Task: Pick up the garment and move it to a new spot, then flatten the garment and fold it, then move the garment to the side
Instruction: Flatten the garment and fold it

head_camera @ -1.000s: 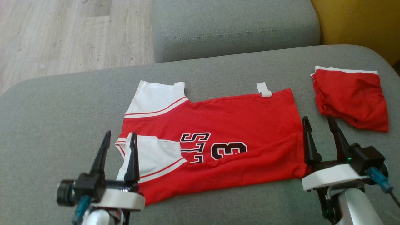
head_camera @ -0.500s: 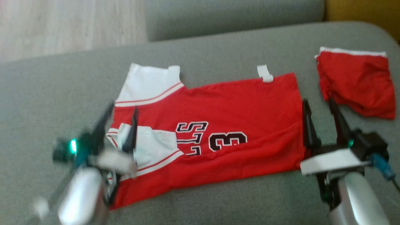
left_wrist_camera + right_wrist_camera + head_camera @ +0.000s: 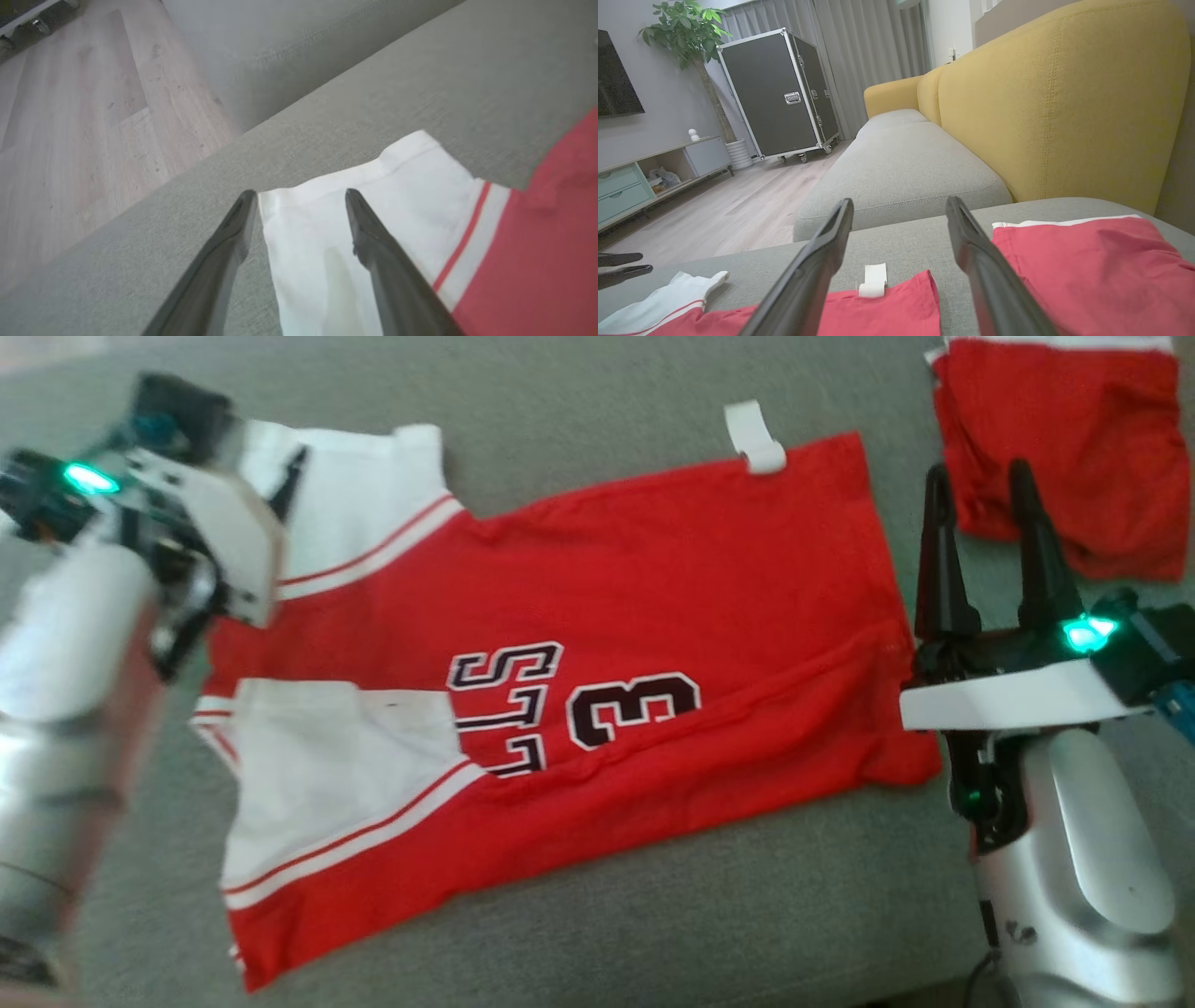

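Observation:
The garment [image 3: 653, 579] is a red jersey with white sleeves and black lettering, spread flat on the grey sofa cushion [image 3: 560, 392]. My left gripper [image 3: 299, 193] is open over the far white sleeve [image 3: 411, 186]. One finger is over the cushion just outside the sleeve's edge and the other over the white cloth. My right gripper [image 3: 977, 471] stands open just beyond the jersey's right hem, with nothing between its fingers [image 3: 971, 252]. The garment also lies low in the right wrist view [image 3: 882, 308].
A second red piece with a white band [image 3: 1064, 439] lies on the cushion at the far right, behind my right gripper. A small white tag [image 3: 754, 439] sticks out of the jersey's far edge. Beyond are another grey cushion [image 3: 901, 172], a yellow backrest [image 3: 1064, 102] and wooden floor [image 3: 70, 140].
The head camera has tilted down and closer. My left arm has swung forward from the near sleeve to the far white sleeve. The right gripper stays by the hem, still open.

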Motion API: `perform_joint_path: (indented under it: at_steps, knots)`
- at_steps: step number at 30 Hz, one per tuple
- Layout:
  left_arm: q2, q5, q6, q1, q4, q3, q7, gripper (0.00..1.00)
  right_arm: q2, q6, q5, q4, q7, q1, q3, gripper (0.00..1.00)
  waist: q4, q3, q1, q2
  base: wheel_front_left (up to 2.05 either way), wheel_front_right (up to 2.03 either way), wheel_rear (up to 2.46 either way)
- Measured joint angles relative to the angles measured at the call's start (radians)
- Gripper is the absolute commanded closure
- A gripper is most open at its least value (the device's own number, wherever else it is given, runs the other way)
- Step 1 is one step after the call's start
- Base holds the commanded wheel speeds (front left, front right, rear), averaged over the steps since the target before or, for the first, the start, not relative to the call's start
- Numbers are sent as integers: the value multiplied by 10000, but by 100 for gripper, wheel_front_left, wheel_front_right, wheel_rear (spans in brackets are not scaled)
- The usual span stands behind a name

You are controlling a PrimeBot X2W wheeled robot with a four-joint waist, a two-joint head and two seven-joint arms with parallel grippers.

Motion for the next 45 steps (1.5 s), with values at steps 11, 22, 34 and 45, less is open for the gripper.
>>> perform_joint_path:
  at_steps: [11,22,34,45]
  knots:
    - [1051,-1325,0,-1498,1352,-1394,909,0,2,0,585,-416,-29,-221,12,0,-837,1014,-2,0,0,0,0]
    - [1126,-3033,0,-1870,1743,-2025,1954,55,2,0,740,-493,-29,-291,-196,0,-959,1134,-3,0,0,0,0]
    - [807,-3689,0,-1488,1390,-2759,59,100,4,0,-497,748,280,-415,-107,0,-321,565,-3,0,0,0,0]
    - [330,-2765,0,-1456,339,-3553,-2819,100,-1016,0,-692,2477,3051,-1554,50,0,1075,-402,-4,0,0,0,0]
